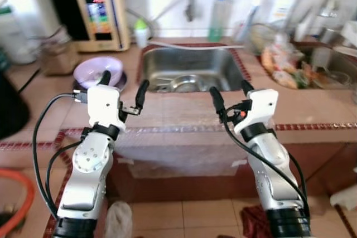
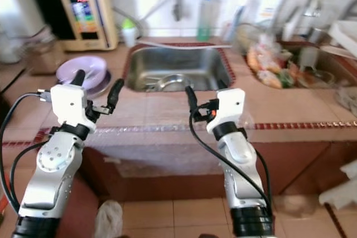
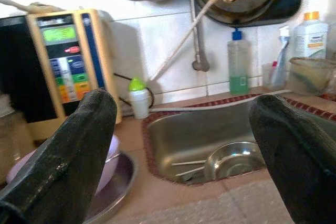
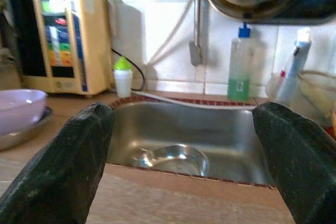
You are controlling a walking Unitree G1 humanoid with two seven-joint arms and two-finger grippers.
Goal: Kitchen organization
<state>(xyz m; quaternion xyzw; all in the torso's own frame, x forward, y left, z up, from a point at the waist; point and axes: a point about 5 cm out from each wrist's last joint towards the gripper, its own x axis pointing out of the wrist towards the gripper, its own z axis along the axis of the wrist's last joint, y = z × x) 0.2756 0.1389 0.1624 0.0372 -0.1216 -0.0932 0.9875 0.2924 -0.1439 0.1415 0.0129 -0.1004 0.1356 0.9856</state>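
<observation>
A steel sink (image 1: 223, 71) is set into the tiled counter (image 1: 184, 110) ahead of me, with a steel bowl (image 1: 187, 83) lying in its basin. Left of the sink a lilac bowl (image 1: 97, 72) rests on a steel plate (image 3: 113, 192). My left gripper (image 1: 122, 88) is raised over the counter's front part, between the lilac bowl and the sink, open and holding nothing. My right gripper (image 1: 230, 94) hovers open in front of the sink's right half, also holding nothing.
A beige water purifier (image 1: 100, 9) stands at the back left beside a small green-capped bottle (image 1: 141, 32). A green soap bottle (image 1: 218, 18) stands behind the sink. Bagged food (image 1: 284, 62) and dishes crowd the right. A white hose (image 1: 189, 45) lies along the sink's back rim.
</observation>
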